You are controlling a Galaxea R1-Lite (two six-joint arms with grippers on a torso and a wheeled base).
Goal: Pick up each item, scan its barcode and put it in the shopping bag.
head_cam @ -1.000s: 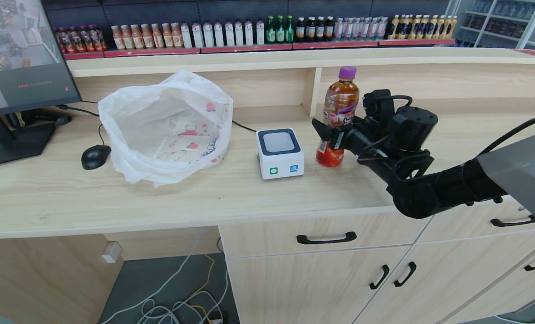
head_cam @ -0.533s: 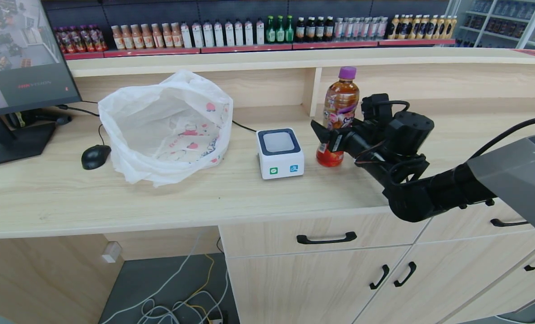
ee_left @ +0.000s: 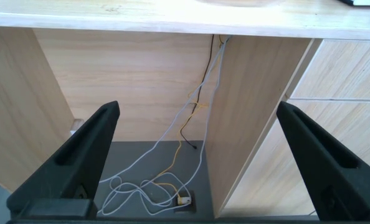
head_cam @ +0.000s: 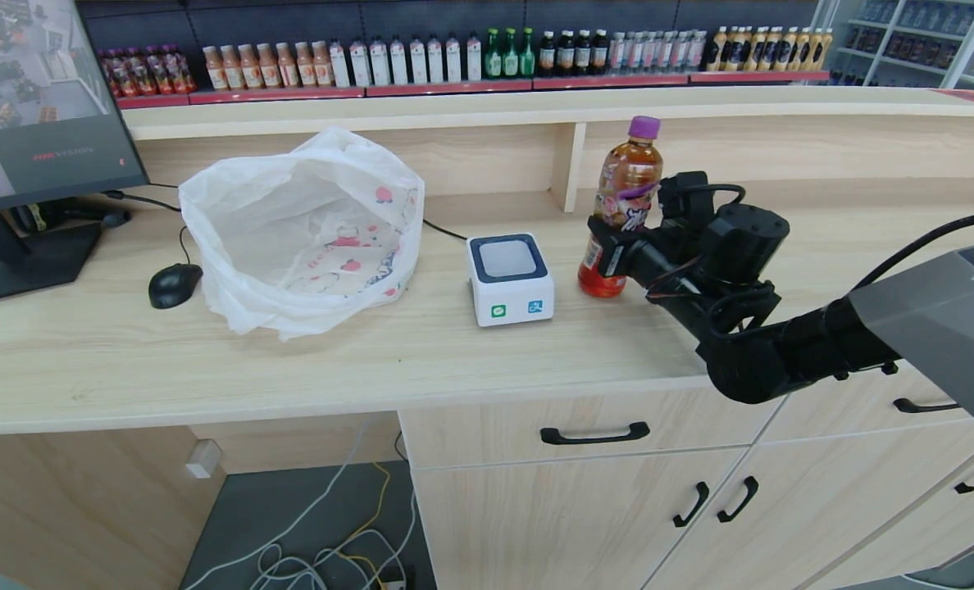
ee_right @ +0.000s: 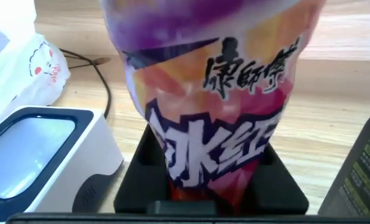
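Extending over the light wooden desk (head_cam: pixel 85 352), which carries the white plastic shopping bag (head_cam: pixel 307 229), the right tool (head_cam: pixel 608 247) is clamped on the tilted amber, purple-capped bottle (head_cam: pixel 630 168) beside the white box scanner (head_cam: pixel 510 283). Left wrist view: left tool (ee_left: pixel 197 112) spread wide, empty, below desk level.

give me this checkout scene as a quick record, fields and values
bottle: purple cap, tilted, right of the scanner
right end effector: shut on the bottle's lower half
left end effector: open, below the counter, facing floor cables
shopping bag: mouth open, on the counter left of the scanner
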